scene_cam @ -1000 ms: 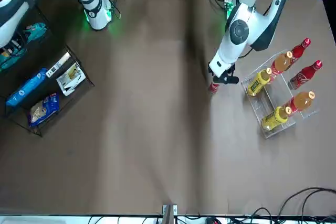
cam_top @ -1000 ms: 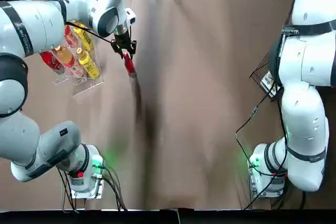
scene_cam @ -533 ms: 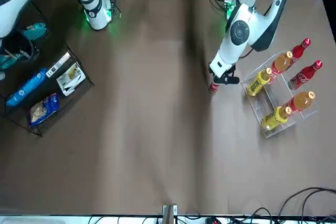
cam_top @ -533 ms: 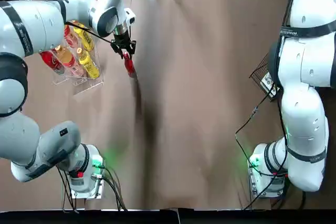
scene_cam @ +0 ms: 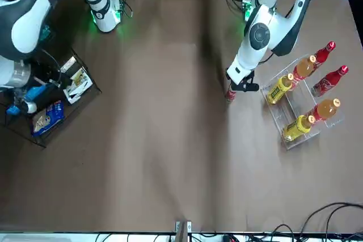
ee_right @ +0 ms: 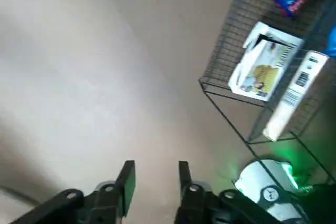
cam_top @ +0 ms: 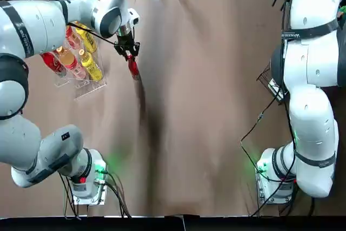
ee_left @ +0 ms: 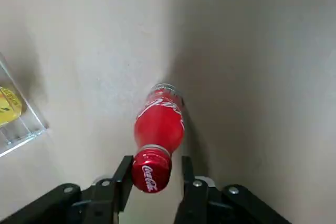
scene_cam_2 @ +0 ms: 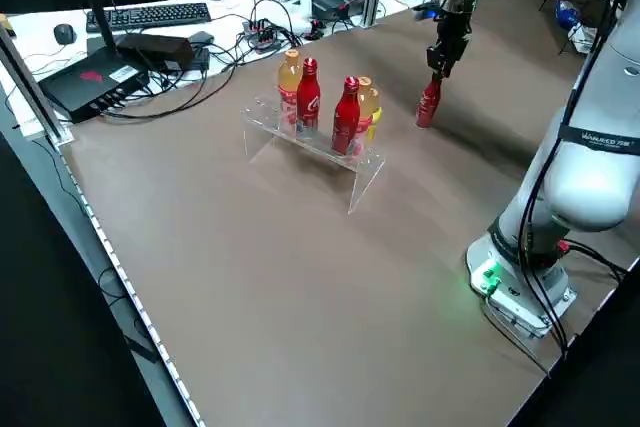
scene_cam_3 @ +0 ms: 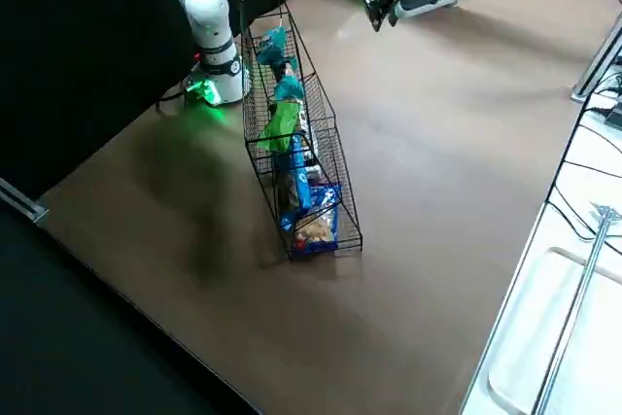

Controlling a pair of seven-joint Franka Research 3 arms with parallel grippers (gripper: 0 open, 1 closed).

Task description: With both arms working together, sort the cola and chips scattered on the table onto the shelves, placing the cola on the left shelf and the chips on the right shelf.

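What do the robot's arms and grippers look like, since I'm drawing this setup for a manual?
Both the left arm and right arm are white and rounded, with dark bands, black cables and green lights at their bases. The left gripper and right gripper are black, each with two straight fingers.

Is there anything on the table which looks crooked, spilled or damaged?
Nothing looks spilled or damaged. Only the clear rack and the black basket sit askew to the edges of the table; the rack's bottles stand upright.
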